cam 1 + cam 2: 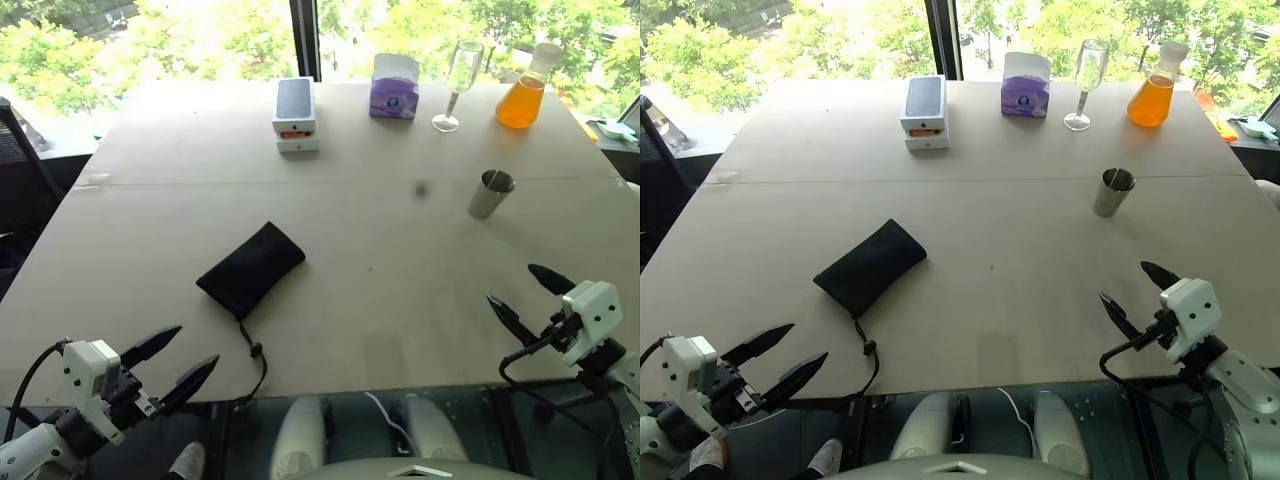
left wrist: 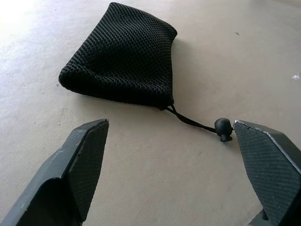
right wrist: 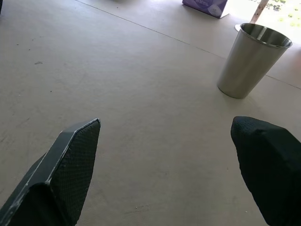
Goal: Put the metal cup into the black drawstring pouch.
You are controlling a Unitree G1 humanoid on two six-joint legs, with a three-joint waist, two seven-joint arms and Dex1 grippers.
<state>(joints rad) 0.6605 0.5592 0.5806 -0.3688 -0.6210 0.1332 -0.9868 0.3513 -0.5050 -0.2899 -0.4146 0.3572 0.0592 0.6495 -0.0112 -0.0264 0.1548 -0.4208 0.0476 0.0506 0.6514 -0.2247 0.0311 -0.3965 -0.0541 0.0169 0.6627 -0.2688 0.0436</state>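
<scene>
The metal cup stands upright on the right half of the table, a small plain steel tumbler, also in the right wrist view. The black drawstring pouch lies flat left of centre, its cord and toggle trailing toward the front edge; the left wrist view shows the pouch and toggle. My left gripper hovers open at the front left corner, short of the pouch. Over the front right edge, my right gripper is open, well short of the cup. Both hold nothing.
Along the far edge stand a white box, a purple tissue box, a clear wine glass and a flask of orange liquid. A seam crosses the table from side to side. A black chair stands at the left.
</scene>
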